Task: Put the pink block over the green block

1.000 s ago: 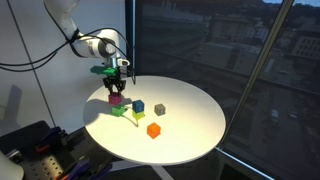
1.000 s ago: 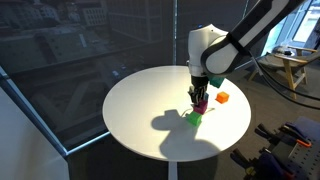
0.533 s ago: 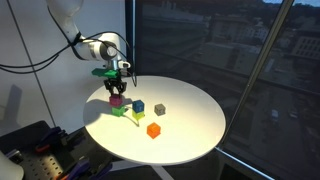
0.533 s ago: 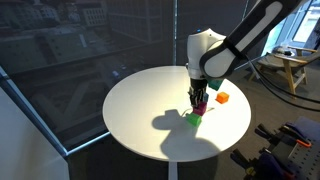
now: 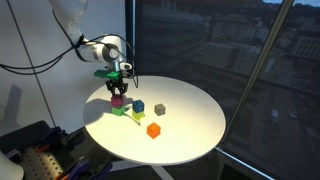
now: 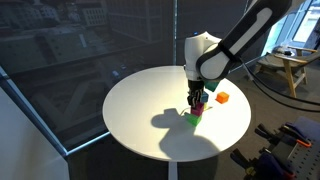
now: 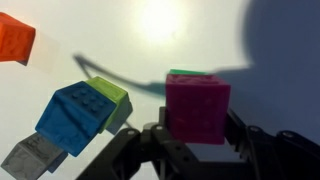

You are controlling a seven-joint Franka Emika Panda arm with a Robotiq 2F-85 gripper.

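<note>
The pink block (image 5: 117, 100) rests on top of the green block (image 5: 119, 111) near the edge of the round white table (image 5: 190, 130). Both show in the other exterior view too, the pink block (image 6: 199, 101) above the green block (image 6: 194, 118). My gripper (image 5: 118, 91) (image 6: 199, 94) points straight down over the stack. In the wrist view my gripper (image 7: 197, 128) has a finger pressed against each side of the pink block (image 7: 197, 105). Only a thin strip of the green block (image 7: 190, 73) shows behind it.
A blue cube (image 7: 72, 115) on top of a yellow-green cube (image 7: 114, 95) lies close beside the stack. A grey cube (image 5: 160, 109) and an orange cube (image 5: 154, 130) stand farther out on the table. A glass wall stands behind the table.
The arm above the stack has shifted very slightly. The pink block and the gripper fingers have moved slightly down and sideways, into line over the green block.
</note>
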